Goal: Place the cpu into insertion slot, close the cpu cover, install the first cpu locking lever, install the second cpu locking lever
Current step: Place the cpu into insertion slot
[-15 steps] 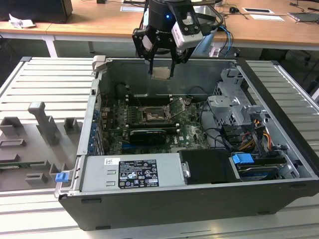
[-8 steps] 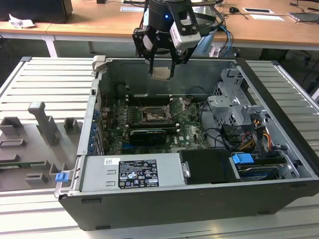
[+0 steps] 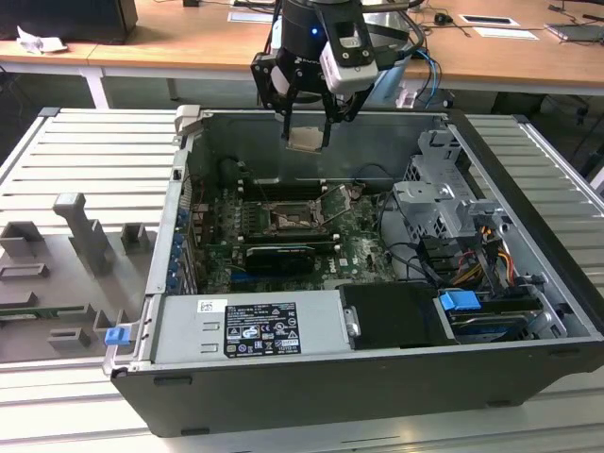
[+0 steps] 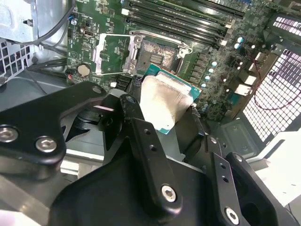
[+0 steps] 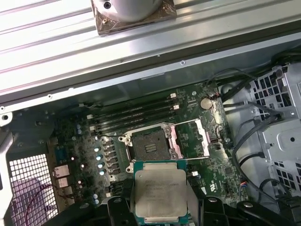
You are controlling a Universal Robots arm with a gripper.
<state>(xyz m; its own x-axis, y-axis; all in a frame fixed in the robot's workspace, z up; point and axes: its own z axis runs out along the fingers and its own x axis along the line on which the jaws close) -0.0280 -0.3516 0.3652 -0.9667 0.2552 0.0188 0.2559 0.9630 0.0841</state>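
My gripper (image 3: 307, 130) hangs above the open computer case, shut on the cpu (image 3: 306, 141), a flat pale metal square with a green edge. Both wrist views show the cpu (image 4: 162, 101) (image 5: 160, 190) clamped between black fingers (image 4: 141, 125) (image 5: 115, 207), well above the board. The insertion slot (image 3: 286, 219) (image 4: 158, 52) (image 5: 149, 146) lies below it on the green board, dark and uncovered. The cpu cover (image 4: 112, 54) (image 5: 190, 139) is swung open beside the slot, its square window showing board beneath.
Long black memory slots (image 5: 134, 115) run beside the socket. A long black card (image 3: 278, 257) sits in front of it. A grey power supply (image 3: 250, 326), a metal drive cage (image 3: 439, 198) and cables crowd the case. Grey fixtures (image 3: 85, 236) stand on the table at the exterior view's left.
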